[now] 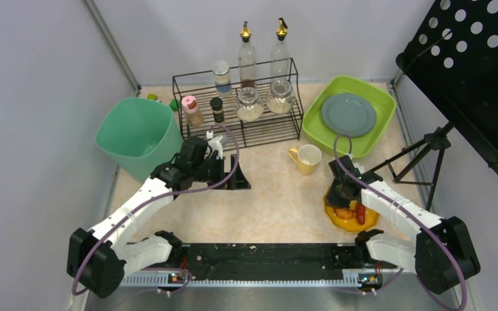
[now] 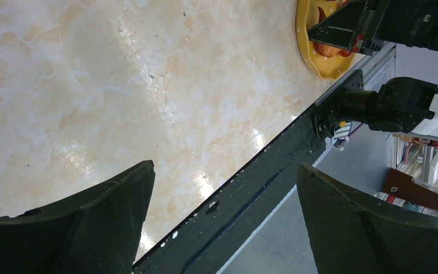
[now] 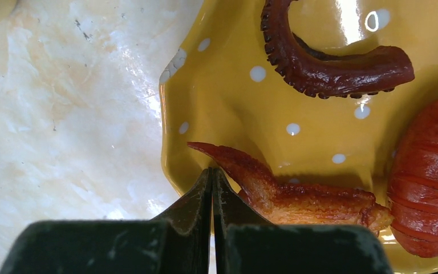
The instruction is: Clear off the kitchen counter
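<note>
The kitchen counter [image 1: 272, 201] is beige marble-patterned. A yellow dotted plate [image 1: 347, 223] lies at its near right, holding a chicken wing [image 3: 296, 200], an octopus tentacle [image 3: 319, 68] and a red sausage-like piece [image 3: 428, 182]. My right gripper [image 3: 212, 171] is shut, its tips over the plate's left rim [image 3: 174, 148] beside the wing's tip. I see nothing between its fingers. From above, the right gripper [image 1: 337, 188] hangs over the plate's far edge. My left gripper [image 1: 237, 178] stands wide open and empty above the counter's middle. In the left wrist view the left gripper [image 2: 225, 165] spans the counter's near edge.
A yellow mug [image 1: 307, 157] stands mid-counter. The lime-green tub [image 1: 376, 97] at back right holds a grey plate [image 1: 348, 115]. A black wire rack [image 1: 266, 129] with bottles and jars is at the back, a green bin [image 1: 136, 136] at the left, and a tripod [image 1: 421, 155] at the right.
</note>
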